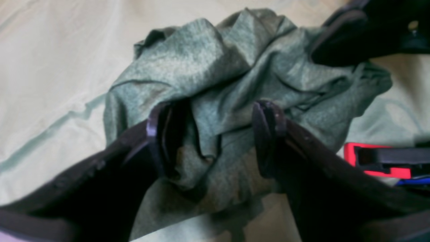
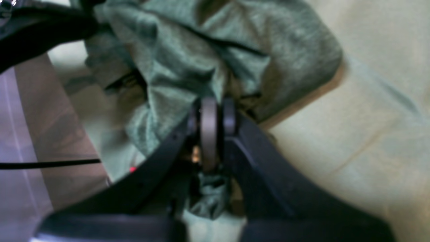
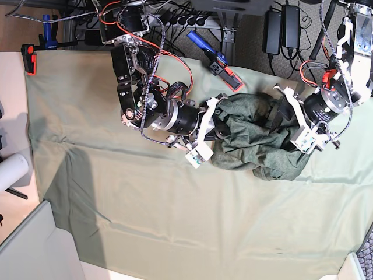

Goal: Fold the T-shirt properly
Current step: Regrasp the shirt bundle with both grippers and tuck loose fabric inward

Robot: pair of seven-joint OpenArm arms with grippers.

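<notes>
The T-shirt (image 3: pixel 256 137) is a dark grey-green crumpled heap on the pale green table cloth (image 3: pixel 145 198), between my two arms. My left gripper (image 1: pixel 213 134) is open, its jaws wide apart over a bunched fold of the shirt (image 1: pixel 218 74); in the base view it (image 3: pixel 284 119) sits at the heap's right edge. My right gripper (image 2: pixel 210 117) is shut on a pinch of the shirt (image 2: pixel 188 57), with cloth hanging behind the fingers; in the base view it (image 3: pixel 217 125) is at the heap's left edge. Sleeves and collar are hidden in the folds.
A red clamp (image 1: pixel 376 158) sits on the table edge close to the left gripper. A blue-and-red clamp (image 3: pixel 217 59) and another red clamp (image 3: pixel 29 58) are on the far edge. A white roll (image 3: pixel 11 172) lies at the left. A black cable (image 2: pixel 50 164) runs off the table edge.
</notes>
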